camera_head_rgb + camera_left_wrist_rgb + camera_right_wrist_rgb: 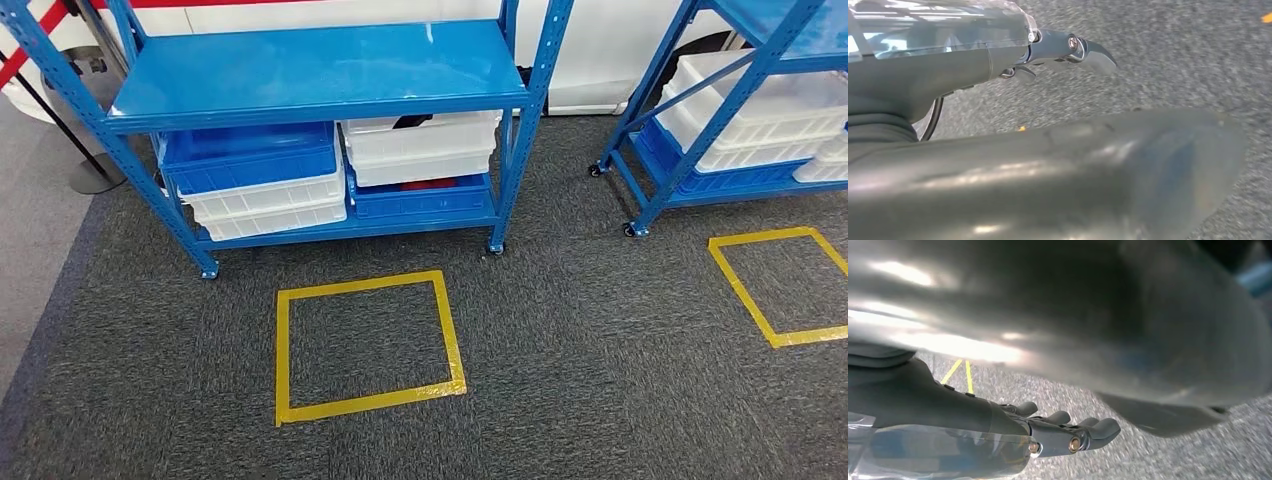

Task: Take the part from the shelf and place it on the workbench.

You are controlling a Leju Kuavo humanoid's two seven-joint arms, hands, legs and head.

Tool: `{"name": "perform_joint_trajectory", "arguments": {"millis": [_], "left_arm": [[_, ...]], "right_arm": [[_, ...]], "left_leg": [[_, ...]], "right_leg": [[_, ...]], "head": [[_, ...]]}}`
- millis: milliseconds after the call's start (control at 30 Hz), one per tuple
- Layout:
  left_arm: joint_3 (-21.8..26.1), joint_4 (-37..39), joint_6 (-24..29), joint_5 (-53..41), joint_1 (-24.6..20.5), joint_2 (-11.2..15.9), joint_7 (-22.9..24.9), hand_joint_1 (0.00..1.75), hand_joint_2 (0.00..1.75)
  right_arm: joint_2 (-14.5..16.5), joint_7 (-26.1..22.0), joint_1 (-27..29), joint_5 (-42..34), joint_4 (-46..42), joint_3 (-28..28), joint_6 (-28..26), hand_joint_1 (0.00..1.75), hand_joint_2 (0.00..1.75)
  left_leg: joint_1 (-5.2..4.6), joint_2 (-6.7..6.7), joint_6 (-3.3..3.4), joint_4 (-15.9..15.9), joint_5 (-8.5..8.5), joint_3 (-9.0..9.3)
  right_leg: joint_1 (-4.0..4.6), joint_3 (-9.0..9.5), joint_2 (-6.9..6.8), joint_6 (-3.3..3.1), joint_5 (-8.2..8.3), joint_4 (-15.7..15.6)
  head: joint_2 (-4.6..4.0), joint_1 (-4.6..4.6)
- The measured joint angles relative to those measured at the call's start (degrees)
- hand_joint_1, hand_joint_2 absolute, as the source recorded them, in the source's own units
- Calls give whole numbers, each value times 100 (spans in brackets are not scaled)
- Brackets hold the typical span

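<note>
Two blue shelf units stand on grey carpet; the left shelf holds white and blue bins on its lower level. Whether a part lies inside, I cannot tell. Left hand and right hand hang empty, fingers loosely extended.

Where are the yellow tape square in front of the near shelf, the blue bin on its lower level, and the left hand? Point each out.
yellow tape square (pixel 283 355): head view, on its left strip.
blue bin (pixel 250 158): head view, on its front wall.
left hand (pixel 1068 50): left wrist view, on the fingers above the carpet.
</note>
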Motion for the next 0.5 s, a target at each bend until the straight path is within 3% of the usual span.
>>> {"name": "perform_joint_trajectory", "arguments": {"millis": [33, 67, 100, 167, 233, 300, 367, 433, 500], "left_arm": [[0, 0, -1, -22, 1, 0, 43, 0, 0], [0, 0, -1, -52, 0, 0, 98, 0, 0], [-2, 0, -2, -96, -3, -1, 178, 0, 0], [-21, 0, -11, -222, -11, -1, 413, 0, 0], [-57, 0, -69, -364, -7, 2, 764, 0, 0], [-85, 0, -188, -449, 24, 10, 1148, 0, 0], [-95, 1, -356, -480, 67, 23, 1528, 0, 0], [-98, 2, -523, -496, 97, 34, 1902, 0, 0], [-98, 2, -617, -504, 124, 40, 2160, 0, 0]], "right_arm": [[-4, 88, -2, -8, 0, -18, 52, 0, 131], [-8, 207, -16, -16, 0, -37, 114, 0, 175], [-10, 355, -27, -40, 1, -61, 185, 0, 175], [-8, 669, -60, -133, 7, -132, 350, 0, 175], [8, 922, -112, -214, 12, -222, 488, 0, 175], [31, 1079, -172, -229, 11, -282, 565, 0, 175], [50, 1203, -219, -224, 10, -326, 645, 0, 175], [55, 1310, -245, -219, 10, -369, 762, 0, 175], [56, 1376, -258, -214, 10, -396, 859, 0, 175]], "left_leg": [[1, -62, -3, 7, -5, 5], [4, -132, -12, 20, -12, 12], [8, -206, -27, 40, -22, 18], [4, -342, -76, 100, -46, 0], [0, -438, -143, 127, -46, -37], [15, -504, -215, 113, -34, -53], [13, -344, -270, 293, -152, -137], [12, -59, -307, 904, -468, -429], [27, 52, -332, 1508, -716, -730]], "right_leg": [[-4, -58, 2, 6, 73, 57], [-12, 0, 10, 8, 259, -120], [-27, 148, 54, 6, 508, -478], [-55, 437, 265, -11, 822, -1175], [-51, 522, 384, -45, 847, -1409], [-47, 541, 289, -107, 868, -1447], [-58, 584, 171, -185, 890, -1501], [-46, 611, 26, -237, 886, -1528], [-27, 616, -94, -253, 872, -1527]], "head": [[0, 0], [0, 0], [0, 0], [0, -1], [0, 0], [0, 0], [0, 0], [0, 0], [0, 0]]}}
